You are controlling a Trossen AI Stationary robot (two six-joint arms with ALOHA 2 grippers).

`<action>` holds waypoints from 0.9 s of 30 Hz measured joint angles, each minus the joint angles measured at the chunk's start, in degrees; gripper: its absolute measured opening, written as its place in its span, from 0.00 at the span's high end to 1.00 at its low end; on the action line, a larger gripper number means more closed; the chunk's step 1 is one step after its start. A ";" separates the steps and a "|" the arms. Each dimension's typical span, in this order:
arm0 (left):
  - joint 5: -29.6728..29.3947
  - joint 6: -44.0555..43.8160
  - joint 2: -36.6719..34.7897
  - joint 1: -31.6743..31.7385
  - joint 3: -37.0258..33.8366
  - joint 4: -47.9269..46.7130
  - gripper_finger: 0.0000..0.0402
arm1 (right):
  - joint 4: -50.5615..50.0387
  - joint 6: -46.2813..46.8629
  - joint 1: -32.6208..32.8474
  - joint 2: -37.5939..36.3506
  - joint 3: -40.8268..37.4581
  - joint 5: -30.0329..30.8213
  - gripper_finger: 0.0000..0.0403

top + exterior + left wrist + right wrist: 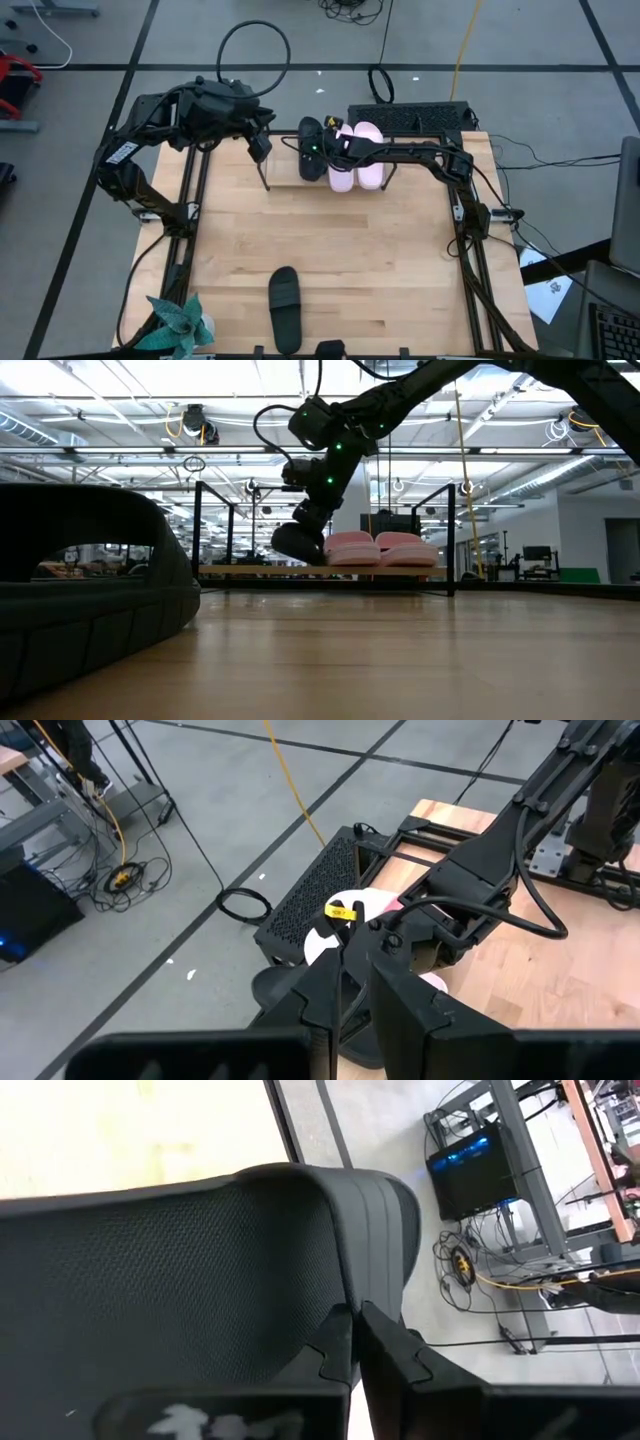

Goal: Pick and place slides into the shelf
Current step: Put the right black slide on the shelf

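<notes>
We see bright even overhead light, ceiling strip glare in low view, near black slide [90, 590] blurred dark, soft shadows on table [330, 240], right wrist view overexposed.

No legible text, brand, number or sign found in any view. A white label on the left arm [120, 152] carries marks too small to read. A yellow tag [343, 910] seen from the left wrist bears dark marks, likewise unreadable.
</notes>
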 joint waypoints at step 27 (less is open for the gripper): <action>0.07 0.73 0.00 0.00 0.00 0.04 0.87 | 0.65 -4.71 0.95 0.00 0.00 -0.21 1.00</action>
